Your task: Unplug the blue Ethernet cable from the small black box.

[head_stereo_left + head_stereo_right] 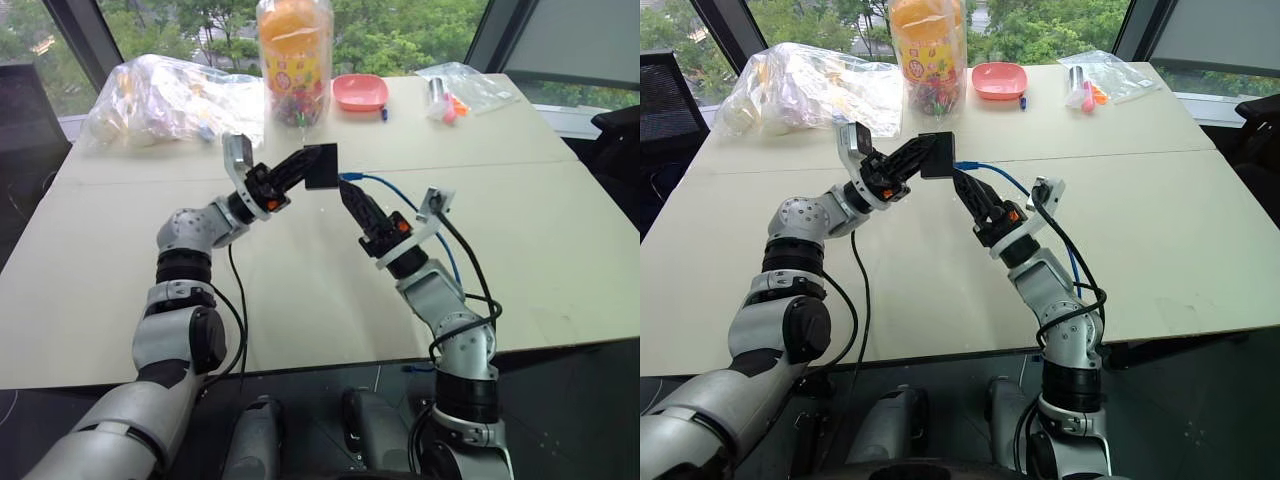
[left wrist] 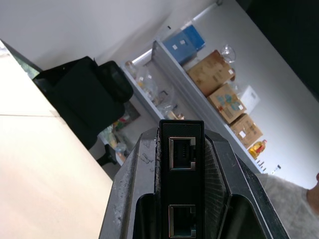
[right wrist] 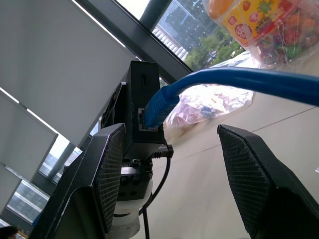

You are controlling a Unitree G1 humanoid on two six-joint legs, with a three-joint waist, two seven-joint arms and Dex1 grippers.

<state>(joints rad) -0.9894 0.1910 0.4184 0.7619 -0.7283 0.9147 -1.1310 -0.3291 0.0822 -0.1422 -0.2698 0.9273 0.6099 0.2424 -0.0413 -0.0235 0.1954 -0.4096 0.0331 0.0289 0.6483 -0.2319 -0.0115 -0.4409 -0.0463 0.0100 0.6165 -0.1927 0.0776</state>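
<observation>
Now your left end effector [image 1: 300, 170] clamps the small black box [image 1: 322, 166]; close the wide right end effector [image 3: 169, 164] on the still-plugged blue Ethernet cable [image 3: 234, 79]

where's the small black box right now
In the left eye view the small black box is held above the table's middle, clamped in the left gripper, with the blue Ethernet cable plugged into its right side.

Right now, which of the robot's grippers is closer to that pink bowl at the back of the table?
Left. The left gripper, holding the small black box, is nearer the pink bowl; the right gripper sits lower, farther from it.
</observation>
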